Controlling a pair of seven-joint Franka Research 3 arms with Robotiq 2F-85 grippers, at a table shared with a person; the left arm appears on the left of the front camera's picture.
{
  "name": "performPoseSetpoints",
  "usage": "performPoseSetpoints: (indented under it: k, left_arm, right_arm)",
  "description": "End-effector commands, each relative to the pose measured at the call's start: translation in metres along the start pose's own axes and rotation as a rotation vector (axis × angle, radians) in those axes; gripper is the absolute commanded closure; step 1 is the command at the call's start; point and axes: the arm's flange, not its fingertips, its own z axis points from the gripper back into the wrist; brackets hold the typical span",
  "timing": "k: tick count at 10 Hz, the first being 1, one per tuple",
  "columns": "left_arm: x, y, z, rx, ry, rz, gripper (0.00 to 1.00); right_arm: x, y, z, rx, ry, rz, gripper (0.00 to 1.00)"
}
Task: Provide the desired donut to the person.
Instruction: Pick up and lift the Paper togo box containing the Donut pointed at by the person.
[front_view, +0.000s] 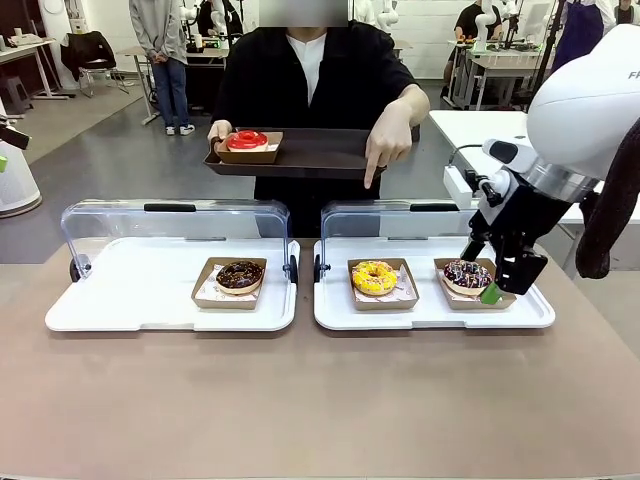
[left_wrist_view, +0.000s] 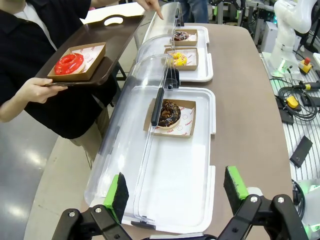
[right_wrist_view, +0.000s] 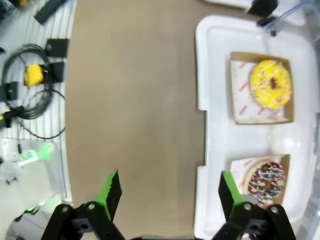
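Three donuts sit in white trays (front_view: 150, 315) on the bench (front_view: 320, 400). Front view: we see the person's hand (front_view: 388, 140) pointing down above the yellow donut (front_view: 374, 276). Right wrist view: right jaws wide, one finger (right_wrist_view: 227, 192) beside the sprinkled donut (right_wrist_view: 267, 182). Left wrist view: left jaws wide over the tray with the chocolate donut (left_wrist_view: 170, 113).

Four ring donuts: one red-glazed donut (front_view: 247, 140), one chocolate donut (front_view: 240, 275), one yellow sprinkled donut (front_view: 374, 277), one dark donut with coloured sprinkles (front_view: 466, 274). Four brown paper boats (front_view: 210, 298). Two white plastic trays (front_view: 120, 305), two clear hinged lids (front_view: 170, 225). One dark brown serving tray (front_view: 320, 150).
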Motion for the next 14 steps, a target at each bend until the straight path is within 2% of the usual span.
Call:
performPoseSetpoints:
  k: [1,8,11,14]
  left_arm:
    - [0.001,0.0,0.0,0.004,-0.009,0.0,0.0]
    - [0.001,0.0,0.0,0.004,-0.009,0.0,0.0]
    - [0.001,0.0,0.0,0.004,-0.009,0.0,0.0]
    - [0.001,0.0,0.0,0.004,-0.009,0.0,0.0]
  right_arm:
    - [0.011,0.001,0.007,-0.018,0.019,-0.006,0.0]
    - [0.008,0.001,0.008,-0.017,-0.003,0.007,0.0]
    - [0.041,-0.036,-0.042,0.03,0.036,0.011,0.0]
    - [0.07,-0.074,-0.081,0.101,0.124,-0.118,0.0]
